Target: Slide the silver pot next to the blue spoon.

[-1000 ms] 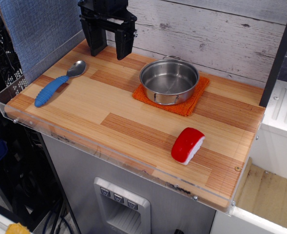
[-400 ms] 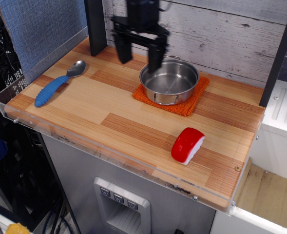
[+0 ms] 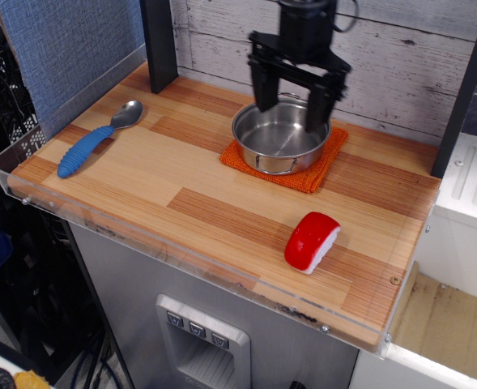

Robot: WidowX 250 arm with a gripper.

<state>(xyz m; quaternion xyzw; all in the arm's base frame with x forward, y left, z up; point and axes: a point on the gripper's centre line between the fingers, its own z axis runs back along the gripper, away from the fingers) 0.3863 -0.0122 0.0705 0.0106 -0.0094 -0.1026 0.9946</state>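
The silver pot [image 3: 280,138] is shallow, round and shiny, with small wire loop handles. It sits on an orange cloth [image 3: 303,173] at the back middle of the wooden table. The blue spoon [image 3: 96,140] lies at the left, blue ribbed handle toward the front, metal bowl toward the back. My black gripper [image 3: 291,112] hangs open over the back of the pot, its two fingers spread about as wide as the pot. It holds nothing.
A red and white sushi-like toy [image 3: 311,241] lies near the front right. A dark post [image 3: 159,44] stands at the back left. A clear plastic rim [image 3: 181,251] runs along the table's front edge. A grey plank wall is behind.
My gripper has moved right along the back, from above the spoon's side of the table to over the pot. Pot, spoon and toy have not moved.
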